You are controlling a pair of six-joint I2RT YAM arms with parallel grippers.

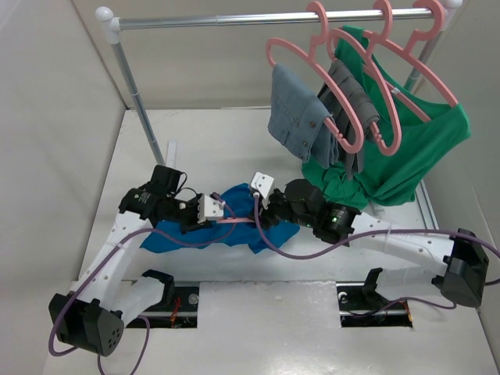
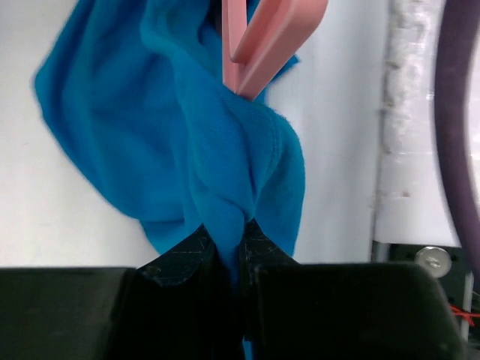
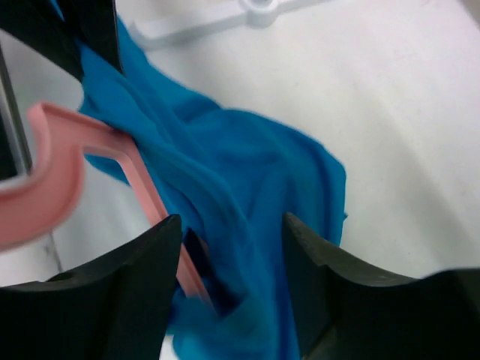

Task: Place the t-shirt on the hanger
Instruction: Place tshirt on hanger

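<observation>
The left claw (image 2: 225, 247) is pressed together, its two dark, faintly cross-hatched fingertips pinching a twisted fold of the t-shirt (image 1: 238, 234). The right claw (image 3: 232, 251) stands spread, its broad black fingers (image 3: 142, 277) apart, with blue cloth and one thin arm of the hanger (image 2: 274, 30) lying in the gap between them. Whether either finger actually touches the cloth I cannot tell. The t-shirt is soft, slightly fuzzy royal-blue cloth, bunched into loose folds and creases. It lies on the smooth white table (image 1: 234, 148), in front of the clothes rail (image 1: 258, 19) and well below it, between the two claws. The hanger is slim, flat pink plastic with a curved hook. It lies in front of the rail too, tangled in the t-shirt: its hook end shows clear of the cloth, while part of its frame is buried in the blue folds. The rail itself is a shiny metal tube with white rounded end caps, held up on slanting metal legs. From the rail's right half hang more pink hangers (image 1: 353, 141). They carry grey-blue garments (image 1: 293, 113) folded over them, and behind those a large green shirt (image 1: 422, 148) that droops down to the table. Purple cables loop along both white arms in front of the rail.
</observation>
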